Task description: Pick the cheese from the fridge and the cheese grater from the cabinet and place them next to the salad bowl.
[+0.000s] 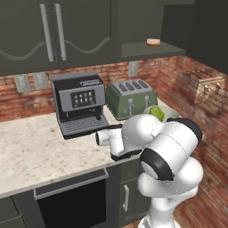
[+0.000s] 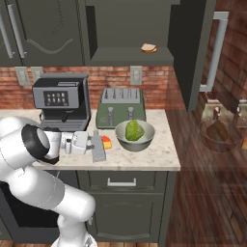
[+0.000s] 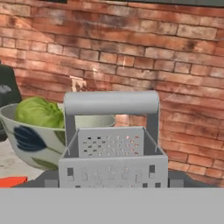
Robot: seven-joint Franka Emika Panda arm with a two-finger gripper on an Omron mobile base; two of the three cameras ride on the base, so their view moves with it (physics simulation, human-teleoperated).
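Note:
My gripper (image 2: 94,144) is shut on the grey cheese grater (image 2: 99,149), holding it low over the counter just left of the salad bowl (image 2: 147,137). In the hand view the cheese grater (image 3: 113,154) stands close between my fingertips (image 3: 49,181), handle up, with the salad bowl (image 3: 30,142) and its lettuce behind it to the left. The orange-red cheese (image 2: 106,142) lies on the counter between grater and bowl, and a red corner of the cheese (image 3: 11,180) shows low left. The upper right cabinet (image 1: 53,31) door is open. The dark open door stands to the right.
A coffee machine (image 2: 61,102) and a green toaster (image 2: 120,108) stand at the back of the counter (image 2: 159,154). A tan bread piece (image 2: 148,48) lies on the open shelf above. The counter ends just right of the bowl. An oven (image 1: 71,200) sits below.

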